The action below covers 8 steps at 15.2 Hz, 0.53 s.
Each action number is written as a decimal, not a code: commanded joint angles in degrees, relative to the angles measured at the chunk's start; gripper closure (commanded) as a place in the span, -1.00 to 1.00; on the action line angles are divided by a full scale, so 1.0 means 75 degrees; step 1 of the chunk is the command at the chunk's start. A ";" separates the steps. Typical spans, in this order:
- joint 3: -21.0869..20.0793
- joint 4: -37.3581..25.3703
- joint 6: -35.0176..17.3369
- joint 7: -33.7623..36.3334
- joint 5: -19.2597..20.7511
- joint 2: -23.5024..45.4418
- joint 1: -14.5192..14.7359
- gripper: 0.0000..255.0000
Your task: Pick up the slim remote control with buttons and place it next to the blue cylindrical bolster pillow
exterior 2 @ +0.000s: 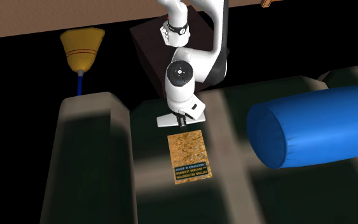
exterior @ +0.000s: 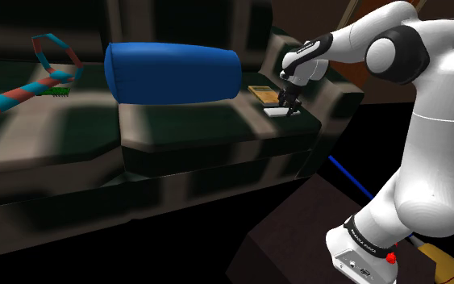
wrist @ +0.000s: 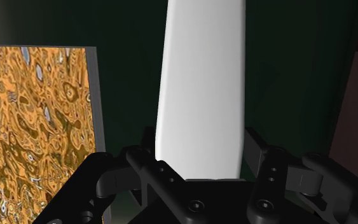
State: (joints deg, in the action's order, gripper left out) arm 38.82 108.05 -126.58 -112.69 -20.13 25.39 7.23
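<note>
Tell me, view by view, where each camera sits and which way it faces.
Shoulder view: beside and behind the stand, looking down over the dark sofa toward the blue bolster pillow; the white arm and gripper show.
Second exterior view: high across the sofa, facing back at the arm, which reaches toward the camera above the white remote.
Wrist view: on the hand, looking along the gripper at the remote; the gripper's black body shows.
Shared: all three have the remote and the orange-patterned book beside it.

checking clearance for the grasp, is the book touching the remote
No, a strip of dark cushion shows between the book and the remote in the wrist view.
</note>
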 commanded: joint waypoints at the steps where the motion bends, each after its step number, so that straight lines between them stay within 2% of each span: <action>1: 0.0032 -0.0026 0.0076 0.0032 0.0052 -0.0061 0.0024 1.00; 8: 0.0227 -0.0263 0.0623 0.0250 0.0392 -0.0455 0.0166 1.00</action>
State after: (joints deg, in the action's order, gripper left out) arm 40.30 106.37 -122.59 -111.10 -17.61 22.48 8.28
